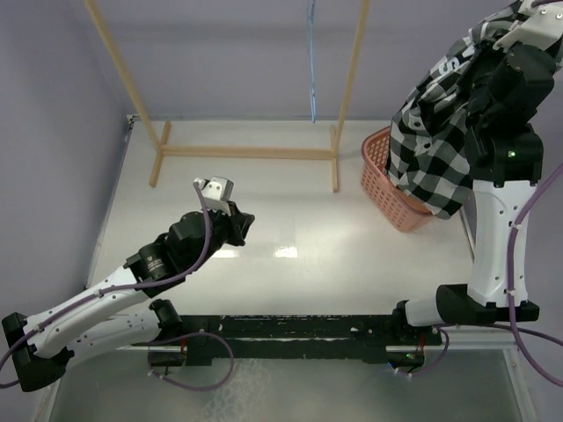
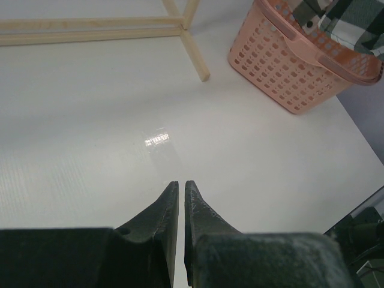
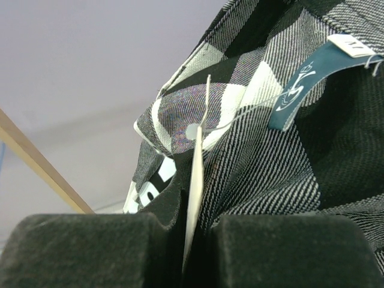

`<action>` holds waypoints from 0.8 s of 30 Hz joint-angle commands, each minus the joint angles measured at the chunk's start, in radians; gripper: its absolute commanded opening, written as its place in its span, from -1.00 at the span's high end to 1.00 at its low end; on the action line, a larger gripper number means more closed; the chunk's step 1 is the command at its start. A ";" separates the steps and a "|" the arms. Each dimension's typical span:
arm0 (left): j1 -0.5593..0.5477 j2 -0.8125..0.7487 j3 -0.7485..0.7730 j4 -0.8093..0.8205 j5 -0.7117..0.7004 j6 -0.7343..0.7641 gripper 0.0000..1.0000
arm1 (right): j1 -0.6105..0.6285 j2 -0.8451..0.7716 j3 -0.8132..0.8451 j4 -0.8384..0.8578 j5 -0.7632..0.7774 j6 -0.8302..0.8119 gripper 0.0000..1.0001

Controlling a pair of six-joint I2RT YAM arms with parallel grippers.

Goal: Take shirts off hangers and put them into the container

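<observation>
My right gripper (image 1: pixel 494 46) is raised high at the back right, shut on the black-and-white checked shirt (image 1: pixel 437 145). In the right wrist view the cloth (image 3: pixel 264 150) and a white tag are pinched between the jaws of the right gripper (image 3: pixel 192 210). The shirt hangs down over the salmon-pink container (image 1: pixel 380 169), and its lower end reaches the basket's mouth. The light-blue hanger (image 1: pixel 311 66) hangs bare from the rack. My left gripper (image 1: pixel 244 222) is held well above the table, shut with nothing in it. The left wrist view shows the left gripper (image 2: pixel 181 185), the container (image 2: pixel 282 72) and the shirt (image 2: pixel 345 18).
The tan wooden rack (image 1: pixel 246 152) stands at the back of the table, and one foot (image 2: pixel 195 54) of it shows in the left wrist view. The right arm's white upright link (image 1: pixel 497 237) rises beside the basket. A black rail (image 1: pixel 290 338) runs along the near edge.
</observation>
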 commanded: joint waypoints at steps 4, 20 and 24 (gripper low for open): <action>-0.003 -0.031 -0.012 0.012 0.006 -0.012 0.78 | -0.021 0.081 -0.103 0.116 0.018 -0.037 1.00; -0.004 -0.049 -0.037 0.001 -0.020 -0.022 0.78 | -0.052 0.212 -0.125 0.118 -0.004 -0.074 1.00; -0.004 -0.030 -0.021 0.003 -0.011 -0.008 0.78 | -0.064 0.184 -0.302 0.127 -0.057 -0.038 1.00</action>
